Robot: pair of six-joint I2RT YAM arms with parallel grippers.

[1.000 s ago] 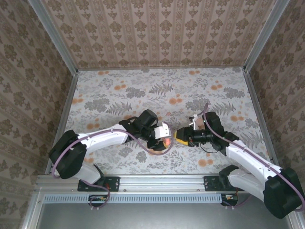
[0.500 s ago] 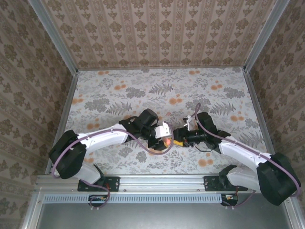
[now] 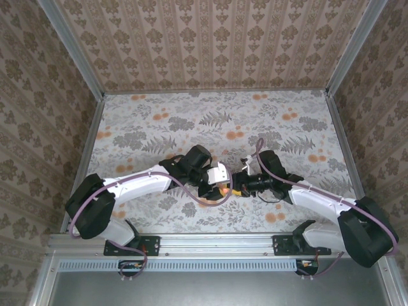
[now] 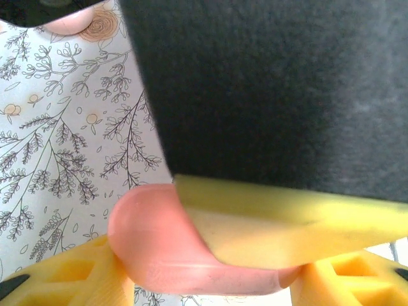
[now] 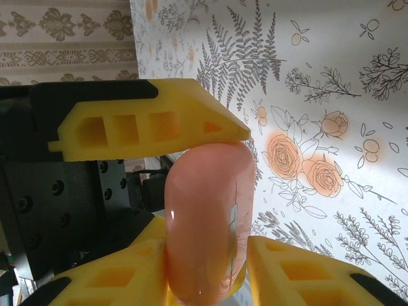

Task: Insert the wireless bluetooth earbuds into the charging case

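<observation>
Now | left fingers (image 4: 108, 287) pinching charging case (image 5: 205, 223) | right fingers (image 5: 306, 274) seemingly pinching it too

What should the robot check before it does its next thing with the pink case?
1. Do the left fingers squeeze the charging case? Ok.
2. Are the right fingers on both sides of the case? Ok, they look like they touch it.
3. Is the case lifted off the table? Ok.
4. Is the case open for the buds? Not ok, it looks shut.
5. Are the earbuds ready nearby? Cannot tell.
</observation>
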